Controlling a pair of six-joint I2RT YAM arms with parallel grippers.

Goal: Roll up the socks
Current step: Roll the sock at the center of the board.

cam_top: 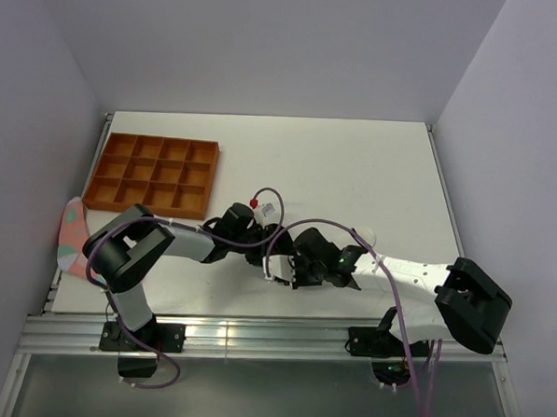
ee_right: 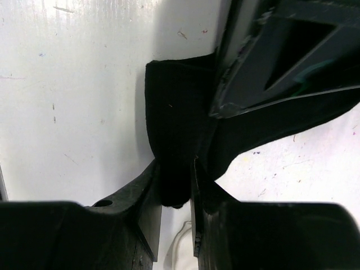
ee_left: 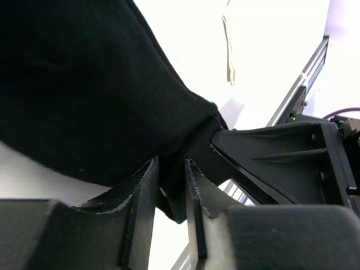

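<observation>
Blk joints, white links on left arm (cam_top: 188, 243) & right arm (cam_top: 415, 272), purple cables (cam_top: 301, 223).

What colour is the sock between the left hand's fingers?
Plain black; the sock shows best in the left wrist view.

The sock (ee_left: 84, 84) shows plain black, the compartment tray (cam_top: 152, 174) is orange, the table (cam_top: 355, 166) white, the fabric piece (cam_top: 72, 230) pink with teal patches, and the cables (cam_top: 315, 223) purple.

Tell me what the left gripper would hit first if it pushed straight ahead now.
The black sock: its fabric lies between the fingers of the left gripper and bunches directly ahead. Beyond it is probably the table, though depth is unclear.
</observation>
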